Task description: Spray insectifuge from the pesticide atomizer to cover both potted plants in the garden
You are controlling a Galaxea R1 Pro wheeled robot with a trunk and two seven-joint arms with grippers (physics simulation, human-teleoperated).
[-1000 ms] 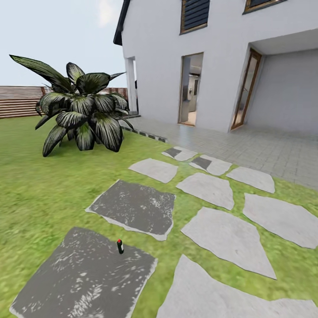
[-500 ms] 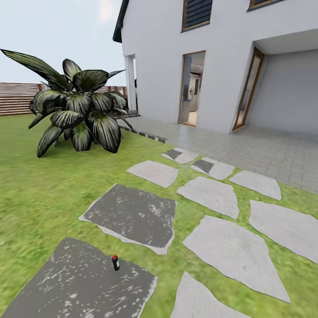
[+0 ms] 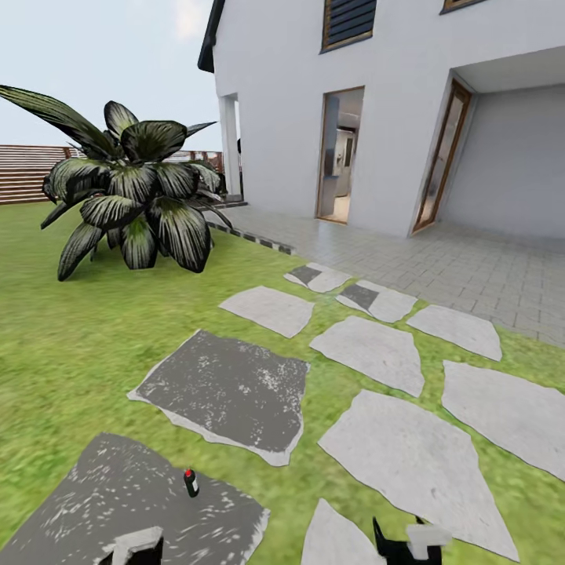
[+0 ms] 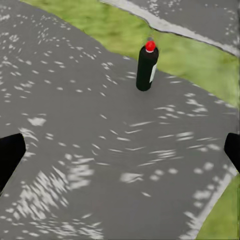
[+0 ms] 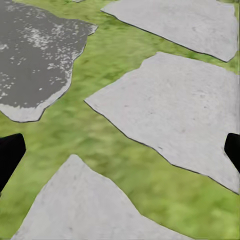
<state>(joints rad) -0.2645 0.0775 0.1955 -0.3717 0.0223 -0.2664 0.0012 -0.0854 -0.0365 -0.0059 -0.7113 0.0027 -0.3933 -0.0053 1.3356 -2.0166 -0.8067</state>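
Two black grippers with pale grey, blocky housings: the left gripper [image 3: 132,548] and right gripper [image 3: 410,544]. Each wrist view shows plain, matte black fingertips [image 4: 10,155], unmarked.

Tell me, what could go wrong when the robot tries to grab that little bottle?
The bottle is slim and stands upright by itself on the dark stone, so a bump from a finger could tip it over. It also stands near the stone's edge, next to the grass, so it might roll off. The left gripper is wide open and not yet around the bottle; closing too early would miss it.
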